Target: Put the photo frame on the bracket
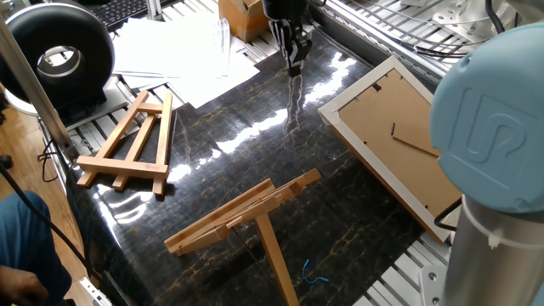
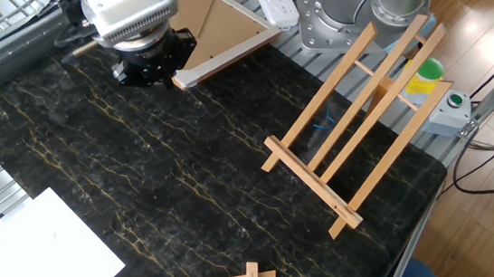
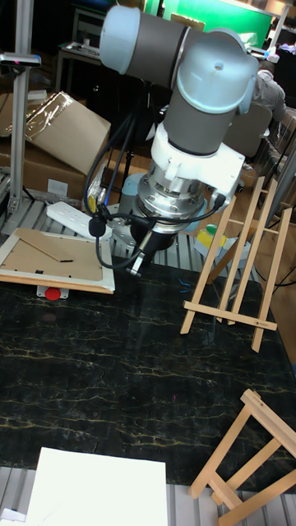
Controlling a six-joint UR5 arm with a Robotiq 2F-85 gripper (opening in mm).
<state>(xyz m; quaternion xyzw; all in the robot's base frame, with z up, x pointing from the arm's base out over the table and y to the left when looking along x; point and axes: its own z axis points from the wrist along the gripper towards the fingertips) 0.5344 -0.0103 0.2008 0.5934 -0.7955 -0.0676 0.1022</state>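
The photo frame (image 1: 382, 127) lies face down at the table's right edge, brown back and stand flap up; the arm's blue joint hides its right corner. It also shows in the other views (image 2: 212, 26) (image 3: 53, 259). The bracket (image 1: 242, 217), a light-wood slat easel with one long leg, stands upright near the front, apart from the frame (image 2: 358, 122) (image 3: 234, 267). My gripper (image 1: 294, 66) hangs over the table's far edge, left of the frame, fingers together with nothing between them (image 3: 138, 265). In the other fixed view the wrist hides the fingers.
A smaller A-shaped easel (image 1: 127, 140) lies at the left. White papers (image 1: 183, 51), a cardboard box (image 1: 242, 17) and a black ring lamp (image 1: 59, 55) sit behind the table. A power strip (image 2: 274, 0) lies beyond the frame. A person's blue sleeve (image 1: 25, 246) is at the front left.
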